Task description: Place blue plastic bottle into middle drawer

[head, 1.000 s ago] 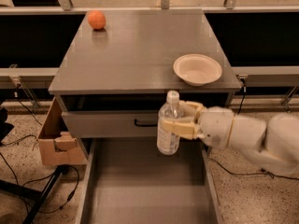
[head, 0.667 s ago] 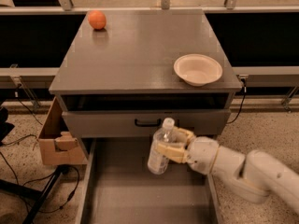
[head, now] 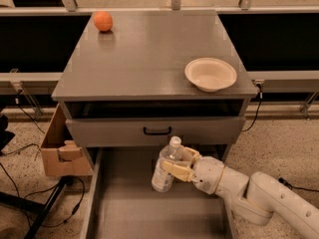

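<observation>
1. A brown cardboard box [head: 59, 152] sits on the speckled floor against the left side of the grey cabinet [head: 144, 59], with black stand legs [head: 42, 208] and loose cables just in front of it.
2. An orange ball [head: 102, 21] rests at the far left corner of the cabinet top, well apart from everything else there.
3. Under the top, the grey drawer front with a black handle [head: 157, 130] is pulled out only slightly, leaving a dark gap above it.
4. Below that, the middle drawer [head: 124, 208] stands pulled far out toward the camera, its flat grey floor bare and its thin side walls running down both sides.
5. The blue plastic bottle [head: 161, 177] hangs over the back part of the middle drawer, just below the handle and right of centre. It is nearly upright, white cap uppermost and leaning a little to the right. Whether its base touches the drawer floor cannot be told.
6. The gripper [head: 172, 161] is pinching the blue plastic bottle around its middle, one tan finger [head: 175, 170] crossing the front of the label.
7. A cream bowl [head: 211, 73] sits near the right front edge of the cabinet top.
8. The white robot arm [head: 259, 195] reaches in from the lower right, over the drawer's right wall.
</observation>
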Tool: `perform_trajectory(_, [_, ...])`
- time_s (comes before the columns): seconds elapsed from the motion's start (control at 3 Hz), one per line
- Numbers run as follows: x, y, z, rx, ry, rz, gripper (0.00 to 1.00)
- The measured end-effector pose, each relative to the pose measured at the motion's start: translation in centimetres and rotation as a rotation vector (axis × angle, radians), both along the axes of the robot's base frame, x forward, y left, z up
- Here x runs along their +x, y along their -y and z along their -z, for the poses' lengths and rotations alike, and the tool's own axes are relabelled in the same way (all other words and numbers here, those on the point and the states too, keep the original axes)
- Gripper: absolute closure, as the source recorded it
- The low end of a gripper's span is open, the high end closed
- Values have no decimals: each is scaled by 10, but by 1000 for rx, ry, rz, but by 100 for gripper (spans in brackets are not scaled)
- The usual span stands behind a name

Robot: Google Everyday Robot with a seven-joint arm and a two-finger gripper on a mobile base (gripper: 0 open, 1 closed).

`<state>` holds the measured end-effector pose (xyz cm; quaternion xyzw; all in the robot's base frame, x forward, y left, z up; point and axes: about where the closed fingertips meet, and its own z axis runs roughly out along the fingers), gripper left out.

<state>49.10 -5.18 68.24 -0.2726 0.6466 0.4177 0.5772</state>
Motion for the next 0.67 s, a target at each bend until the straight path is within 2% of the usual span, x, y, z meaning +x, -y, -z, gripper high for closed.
perform_trajectory(0.33, [9, -19, 16, 2, -9, -17, 100])
perform_trajectory(0.67, [13, -51, 79, -57, 20, -60, 100])
